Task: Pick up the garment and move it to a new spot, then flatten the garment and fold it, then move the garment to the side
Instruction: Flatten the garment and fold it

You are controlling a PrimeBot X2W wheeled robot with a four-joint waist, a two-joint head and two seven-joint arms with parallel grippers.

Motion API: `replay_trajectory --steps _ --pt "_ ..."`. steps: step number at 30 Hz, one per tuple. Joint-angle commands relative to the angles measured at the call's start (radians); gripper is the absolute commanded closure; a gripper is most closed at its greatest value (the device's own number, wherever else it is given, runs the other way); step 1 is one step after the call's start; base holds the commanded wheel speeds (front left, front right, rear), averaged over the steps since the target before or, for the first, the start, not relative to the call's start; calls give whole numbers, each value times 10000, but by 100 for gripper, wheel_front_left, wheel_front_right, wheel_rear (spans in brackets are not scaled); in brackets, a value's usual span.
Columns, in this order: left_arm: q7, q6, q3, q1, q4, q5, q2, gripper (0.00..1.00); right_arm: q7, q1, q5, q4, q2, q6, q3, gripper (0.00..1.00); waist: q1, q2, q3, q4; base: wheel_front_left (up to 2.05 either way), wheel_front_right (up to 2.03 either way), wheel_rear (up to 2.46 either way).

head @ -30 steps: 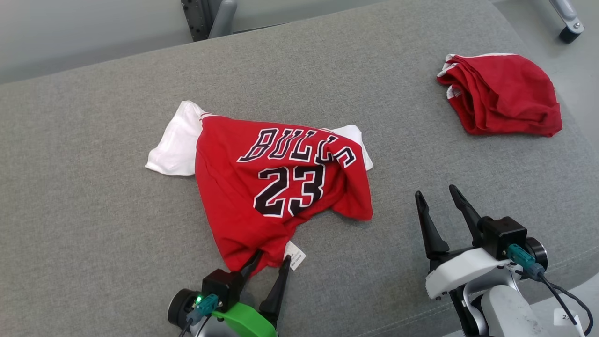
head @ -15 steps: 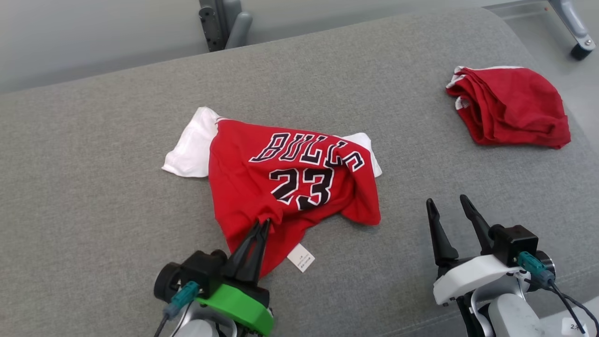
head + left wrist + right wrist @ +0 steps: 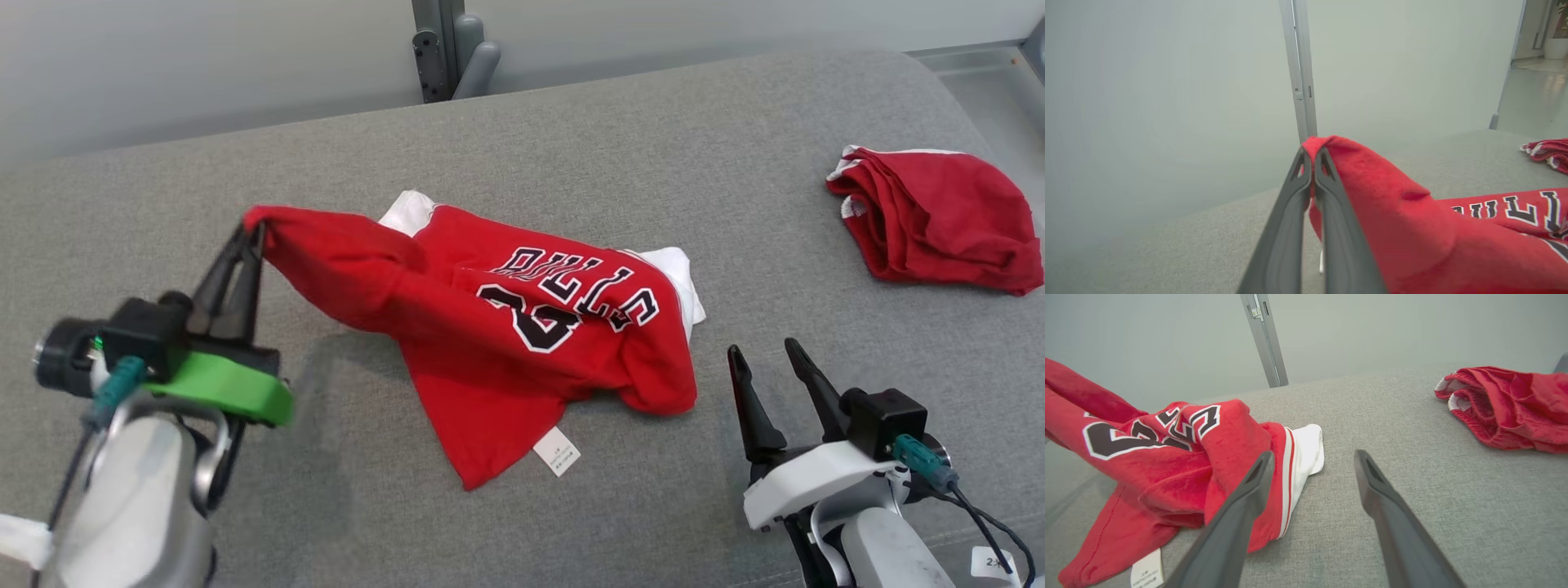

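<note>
the left pincer is closed tight on a fold of the red jersey and holds it up, away to the left. one second ago it was low at the near hem, close to the white label, with its fingers apart. now the pinched cloth hangs stretched in the air, while the part with the number and letters lies on the surface. i judge the flattening is begun but not complete, and the letting go of the fold comes next. the right pincer waits open, just beside the jersey, touching nothing. the surface is a wide table top covered in grey cloth. another red garment lies folded well apart at the right. behind are a pale wall and a grey metal post.
</note>
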Motion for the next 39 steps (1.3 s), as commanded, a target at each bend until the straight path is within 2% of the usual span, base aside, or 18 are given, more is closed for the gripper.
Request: replay_trajectory --steps 1,5,9,10,11,12,16,21,23,31,35,39 --pt "0 21 67 -513 158 1 278 100 -29 -84 -70 -4 -30 -11 -35 0 0 -1 263 -256 0 0 0" --pt "0 21 160 -1946 1270 88 1403 100 -29 -221 -41 -11 -27 -11 -80 0 0 -1 582 -602 0 0 0" --pt "2 25 456 -2966 2505 279 2172 100 -29 -199 -11 4 -27 -11 -117 0 0 -1 736 -881 0 0 0" --pt "2 25 511 -3145 2946 280 2290 91 -29 -199 -6 15 -26 -11 -115 0 0 -1 755 -933 0 0 0" --pt "0 25 524 -3329 3329 341 2382 54 -29 -199 -2 21 -26 -11 -121 0 0 -1 765 -969 0 0 0" --pt "3 40 543 -3459 3834 348 2432 0 -29 -193 -3 29 -27 -11 -127 0 0 -1 761 -994 0 0 0" --pt "-1 257 695 -3622 4956 169 2176 0 -29 -186 -60 80 -29 -11 -177 0 0 -1 661 -976 0 0 0" --pt "0 233 742 -3064 5014 77 1719 0 -29 -185 -136 53 -29 -11 -231 0 0 -1 467 -758 0 0 0" --pt "0 216 869 -2815 4806 -5 1503 0 -29 -140 -150 53 -30 -11 -253 0 0 -1 328 -630 0 0 0" --pt "0 195 1455 -777 3221 -55 40 0 -29 160 -182 220 -30 -11 -231 0 0 -1 -458 -123 0 0 0" --pt "0 119 1537 540 2566 43 -753 0 -29 403 -167 321 -30 -11 -252 0 0 -1 -894 82 0 0 0" --pt "0 56 1414 1598 2186 133 -1314 0 -29 540 -156 365 -30 -11 -291 0 0 -1 -1132 228 0 0 0"
